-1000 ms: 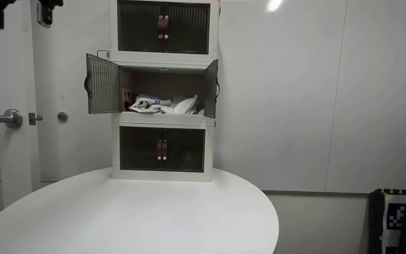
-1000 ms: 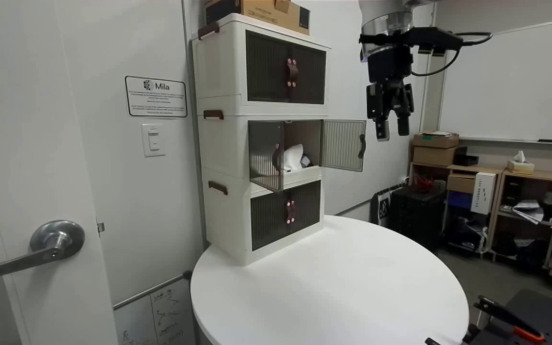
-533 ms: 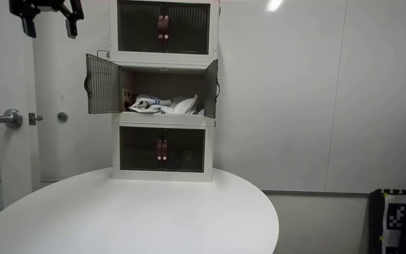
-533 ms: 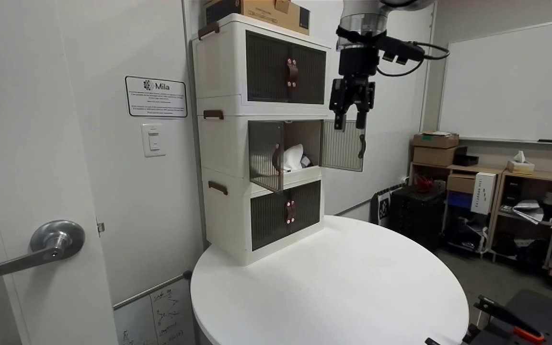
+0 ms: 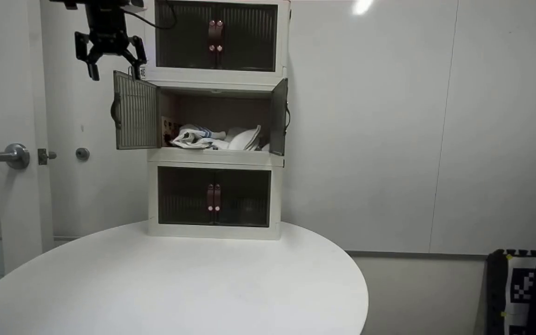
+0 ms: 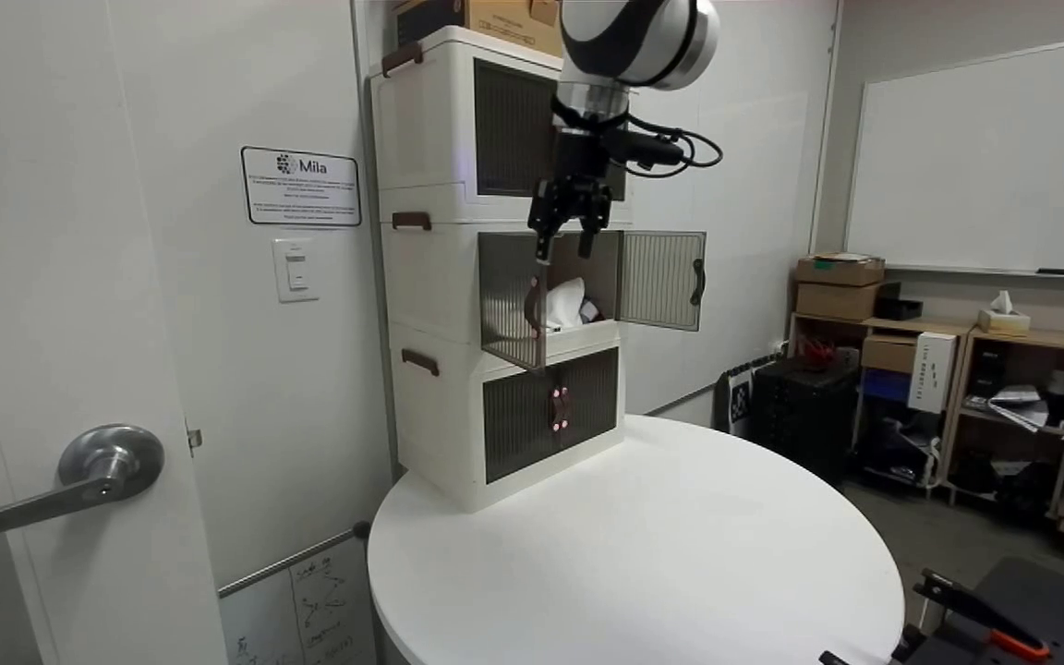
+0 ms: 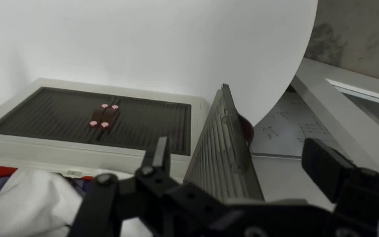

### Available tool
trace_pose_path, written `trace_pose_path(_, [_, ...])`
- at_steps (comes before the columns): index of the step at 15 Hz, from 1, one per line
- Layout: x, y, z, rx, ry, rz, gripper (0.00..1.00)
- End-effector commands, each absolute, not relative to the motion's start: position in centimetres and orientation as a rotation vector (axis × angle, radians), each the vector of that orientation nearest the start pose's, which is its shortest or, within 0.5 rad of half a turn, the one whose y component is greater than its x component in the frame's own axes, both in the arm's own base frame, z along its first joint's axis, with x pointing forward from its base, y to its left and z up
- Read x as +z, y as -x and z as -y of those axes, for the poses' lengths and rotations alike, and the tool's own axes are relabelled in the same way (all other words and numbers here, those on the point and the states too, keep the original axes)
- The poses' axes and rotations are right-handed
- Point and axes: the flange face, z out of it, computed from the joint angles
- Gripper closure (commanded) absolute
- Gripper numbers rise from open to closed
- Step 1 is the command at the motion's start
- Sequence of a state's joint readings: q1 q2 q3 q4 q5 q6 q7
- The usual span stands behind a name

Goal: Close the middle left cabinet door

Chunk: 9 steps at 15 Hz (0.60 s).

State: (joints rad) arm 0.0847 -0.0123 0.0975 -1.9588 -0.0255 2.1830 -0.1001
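The middle left cabinet door (image 5: pixel 136 111) is a ribbed dark grey pane that stands swung open at the left of the middle compartment (image 5: pixel 224 104). In an exterior view it is the nearer open door (image 6: pixel 513 300). In the wrist view the door (image 7: pixel 220 148) stands edge-on, its brown handle (image 7: pixel 247 130) on the right side. My gripper (image 5: pixel 115 74) is open and empty, pointing down, just above the door's top edge. It also shows in an exterior view (image 6: pixel 564 247). In the wrist view the door appears between the spread fingers (image 7: pixel 239 154); contact cannot be told.
The matching right door (image 5: pixel 278 116) also stands open, further off in an exterior view (image 6: pixel 661 280). White cloths (image 5: pixel 217 138) lie inside the compartment. Closed cabinets (image 5: pixel 214 197) stand above and below it. The stack stands on a round white table (image 5: pixel 203 279). A cardboard box (image 6: pixel 504 28) sits on top.
My gripper has come across to just above the middle left door, moving right in an exterior view. Its fingers stay open. Neither open door has visibly moved.
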Motion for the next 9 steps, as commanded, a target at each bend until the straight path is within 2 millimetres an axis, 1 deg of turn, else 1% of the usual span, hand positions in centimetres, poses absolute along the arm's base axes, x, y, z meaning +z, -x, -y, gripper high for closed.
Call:
trace_pose_path(1, [50.5, -61.9, -12.6, -0.432, 3.061, 0.395, 0.00])
trace_pose_path(3, [50.6, -63.4, -13.1, -0.446, 3.079, 0.358, 0.00])
trace_pose_path(5, [50.8, -64.2, -12.8, -0.430, 3.194, 0.312, 0.00])
trace_pose_path(6, [51.2, -64.4, -12.2, -0.461, 3.281, 0.291, 0.00])
trace_pose_path(9, [52.4, -64.6, -11.0, -0.494, 3.461, 0.273, 0.00])
